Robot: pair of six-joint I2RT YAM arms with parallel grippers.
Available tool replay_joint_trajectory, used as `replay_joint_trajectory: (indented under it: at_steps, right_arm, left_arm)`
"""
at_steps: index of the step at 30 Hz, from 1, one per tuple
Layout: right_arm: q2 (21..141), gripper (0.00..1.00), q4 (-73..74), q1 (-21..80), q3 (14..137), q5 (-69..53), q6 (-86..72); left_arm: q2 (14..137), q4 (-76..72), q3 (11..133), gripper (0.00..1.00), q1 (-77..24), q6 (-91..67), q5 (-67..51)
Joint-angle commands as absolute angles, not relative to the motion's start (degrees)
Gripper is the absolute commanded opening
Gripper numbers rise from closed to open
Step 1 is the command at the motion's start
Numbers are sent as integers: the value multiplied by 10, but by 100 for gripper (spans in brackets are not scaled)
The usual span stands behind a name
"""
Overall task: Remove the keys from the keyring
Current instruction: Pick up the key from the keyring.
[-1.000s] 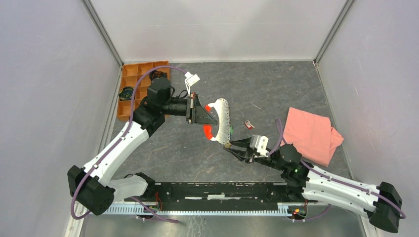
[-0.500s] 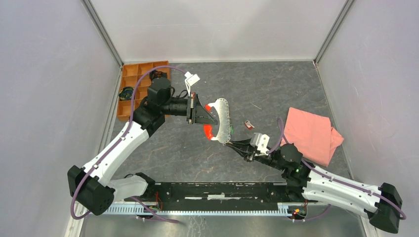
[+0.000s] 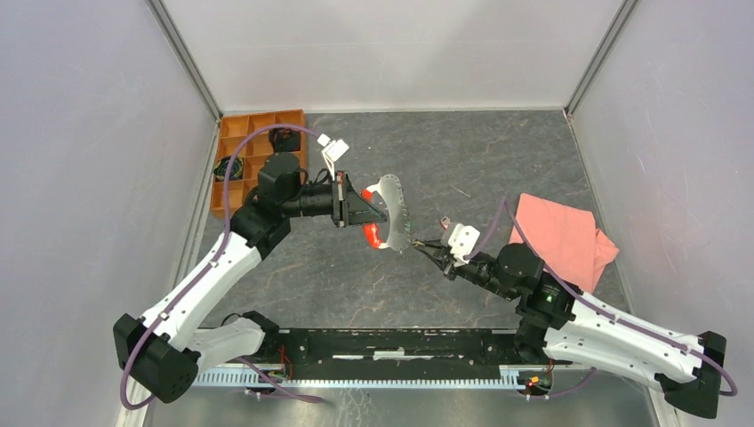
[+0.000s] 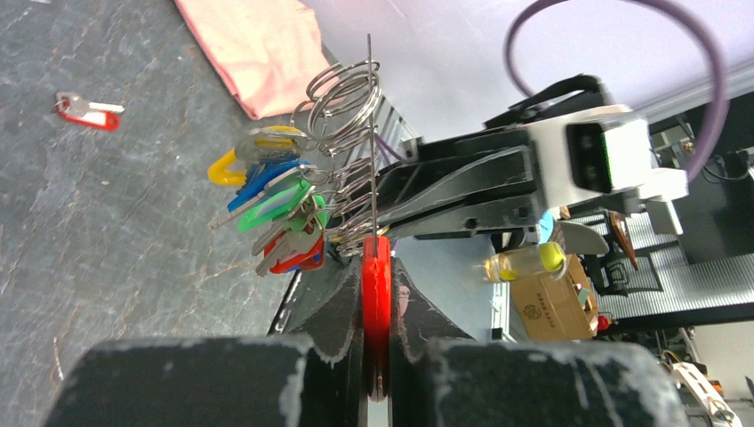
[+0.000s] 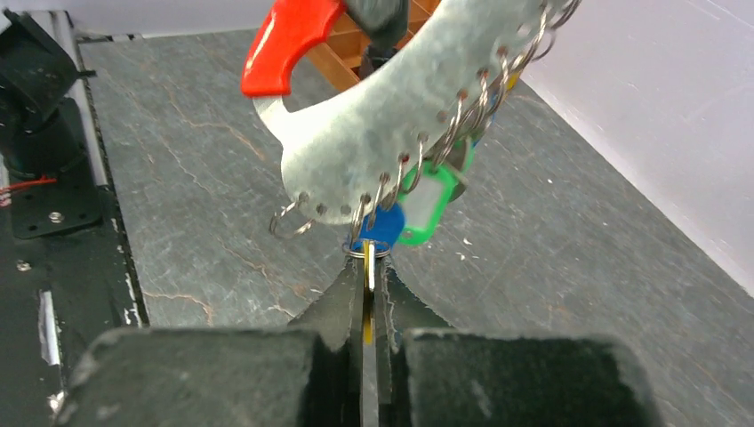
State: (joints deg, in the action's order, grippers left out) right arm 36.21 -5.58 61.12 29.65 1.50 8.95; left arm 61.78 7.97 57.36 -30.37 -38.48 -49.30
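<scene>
The keyring (image 3: 392, 212) is a curved pale metal plate (image 5: 391, 124) with a red grip (image 5: 284, 44) and several small wire rings along its edge. It is held in the air over the table's middle. My left gripper (image 3: 366, 210) is shut on the red grip (image 4: 377, 276). Keys (image 4: 276, 205) with yellow, blue, green and red heads hang from the rings (image 4: 342, 89). My right gripper (image 5: 366, 267) is shut on a yellow-headed key (image 5: 368, 274) seen edge-on, still on its ring at the plate's lower end, beside a blue key (image 5: 384, 224).
One red-headed key (image 3: 447, 224) lies loose on the grey table, right of the keyring. A pink cloth (image 3: 560, 242) is crumpled at the right. An orange compartment tray (image 3: 240, 142) stands at the back left behind the left arm.
My right gripper has shut on the key at the plate's lower end and shifted up and right. The left arm has barely moved, only turning the keyring a little.
</scene>
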Motion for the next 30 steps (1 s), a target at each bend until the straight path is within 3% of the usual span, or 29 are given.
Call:
replay_joint_trajectory:
  at_steps: [1, 12, 21, 25, 28, 30]
  right_arm:
    - [380, 0, 29, 616, 361, 45, 123]
    - [455, 1, 175, 628, 479, 116, 202]
    - [520, 0, 248, 672, 567, 242, 282]
    - [536, 0, 240, 707, 582, 282, 317]
    - [543, 1, 224, 737, 587, 322, 351]
    - [542, 0, 206, 751, 583, 339, 375]
  left_arm:
    - [606, 32, 551, 2, -305, -361, -459]
    - [597, -43, 485, 2, -305, -420, -426]
    - [567, -100, 424, 2, -305, -463, -410]
    - [556, -113, 410, 19, -305, -467, -406]
    - [547, -110, 406, 38, -305, -461, -402]
    - [538, -104, 402, 42, -305, -453, -396]
